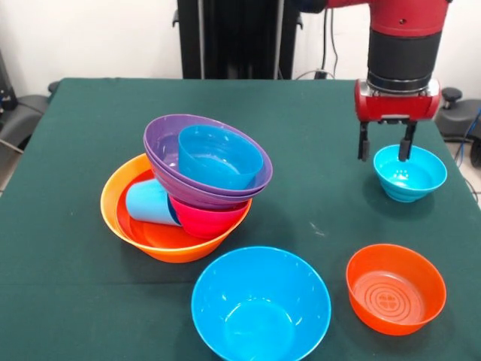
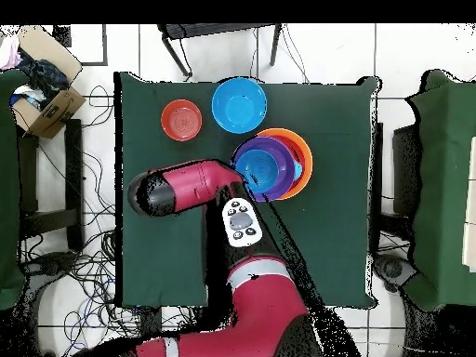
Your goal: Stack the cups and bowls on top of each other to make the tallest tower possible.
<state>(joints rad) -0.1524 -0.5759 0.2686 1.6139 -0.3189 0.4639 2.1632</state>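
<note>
The tower (image 1: 197,192) leans on the table's left: a big orange bowl (image 1: 120,214) holds a red-orange bowl, a light blue cup (image 1: 149,203) on its side, a magenta bowl (image 1: 207,219), two nested purple bowls (image 1: 161,143) and a blue bowl (image 1: 218,154) on top. It also shows in the overhead view (image 2: 274,165). My gripper (image 1: 386,150) is open, its fingers above the left rim of a small cyan bowl (image 1: 412,177) at the right. In the overhead view the arm hides the gripper and that bowl.
A large blue bowl (image 1: 259,304) stands at the front centre and a small red-orange bowl (image 1: 394,287) at the front right; both show in the overhead view, blue (image 2: 238,104) and red-orange (image 2: 181,119). A cardboard box (image 2: 46,93) sits off the table.
</note>
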